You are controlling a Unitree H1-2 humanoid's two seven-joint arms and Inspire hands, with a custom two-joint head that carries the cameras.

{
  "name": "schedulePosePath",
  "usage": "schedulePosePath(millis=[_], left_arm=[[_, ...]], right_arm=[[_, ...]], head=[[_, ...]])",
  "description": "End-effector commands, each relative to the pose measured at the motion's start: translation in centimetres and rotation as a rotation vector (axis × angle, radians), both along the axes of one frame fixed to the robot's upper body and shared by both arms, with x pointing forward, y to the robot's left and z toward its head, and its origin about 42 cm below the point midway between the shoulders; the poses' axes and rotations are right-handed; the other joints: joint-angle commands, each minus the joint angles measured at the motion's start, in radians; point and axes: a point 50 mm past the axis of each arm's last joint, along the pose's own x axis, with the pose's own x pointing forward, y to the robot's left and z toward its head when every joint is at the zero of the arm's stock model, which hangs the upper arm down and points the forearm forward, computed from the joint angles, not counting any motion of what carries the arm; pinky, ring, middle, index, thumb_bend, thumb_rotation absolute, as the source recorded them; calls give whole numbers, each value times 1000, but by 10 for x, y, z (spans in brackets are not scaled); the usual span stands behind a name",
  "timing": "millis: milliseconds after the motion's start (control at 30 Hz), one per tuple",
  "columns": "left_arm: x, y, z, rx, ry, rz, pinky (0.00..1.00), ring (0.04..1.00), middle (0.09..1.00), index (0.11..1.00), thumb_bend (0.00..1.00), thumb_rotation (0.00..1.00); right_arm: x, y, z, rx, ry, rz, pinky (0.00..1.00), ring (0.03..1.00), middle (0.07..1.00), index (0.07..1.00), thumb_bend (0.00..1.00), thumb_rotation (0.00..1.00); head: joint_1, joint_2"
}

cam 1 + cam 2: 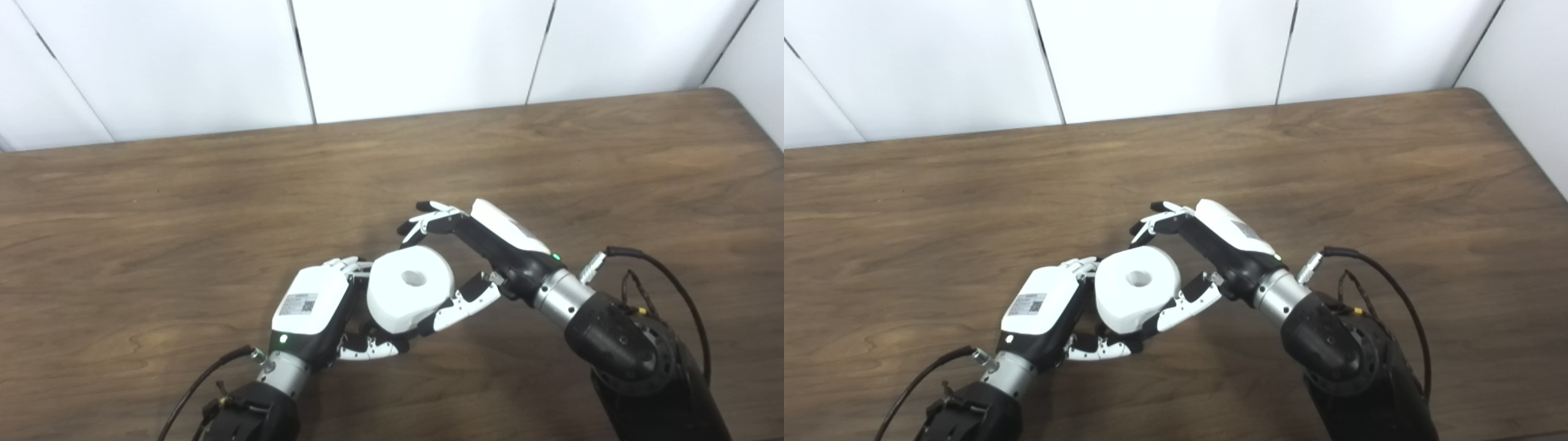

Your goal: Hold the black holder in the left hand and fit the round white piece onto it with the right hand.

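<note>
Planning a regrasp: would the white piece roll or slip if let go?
The white piece looks rigid, smooth and glossy, so probably slippery. Its round rim suggests rolling if dropped on edge; flat, it should sit stable. Both robot hands touch it.

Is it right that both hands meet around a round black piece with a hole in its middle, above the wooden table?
Not quite: the round piece is white, not black, as the left eye view shows. The left hand and right hand do meet around it above the wooden table.

one round white piece (409, 288), two hands, left hand (313, 306), right hand (484, 245), one table (184, 202)
</note>
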Motion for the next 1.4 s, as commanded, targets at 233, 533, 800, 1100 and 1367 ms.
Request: schedulePosePath(millis=[233, 533, 800, 1100, 1367], left_arm=[[-6, -4, -18, 57, 108, -24, 850, 861, 801, 487, 522, 57], [-6, -6, -17, 56, 109, -26, 851, 861, 801, 487, 522, 57], [-6, -6, -16, 54, 111, -31, 842, 859, 802, 487, 522, 57], [-7, -8, -14, 55, 113, -31, 849, 864, 805, 487, 521, 58], [-10, -6, -11, 57, 104, -23, 842, 859, 800, 487, 522, 57]], right_arm=[[1, 1, 4, 1, -53, -3, 974, 945, 791, 484, 522, 135], [0, 2, -1, -3, -34, 6, 913, 946, 793, 484, 522, 135], [-2, 6, -3, -14, -32, 22, 952, 954, 795, 484, 522, 136], [-3, 7, -5, -26, -39, 33, 901, 955, 798, 484, 523, 135], [-4, 10, -7, -26, -32, 40, 877, 960, 799, 484, 522, 135]], head=[[2, -2], [9, 3], [8, 6], [22, 13], [26, 22]])
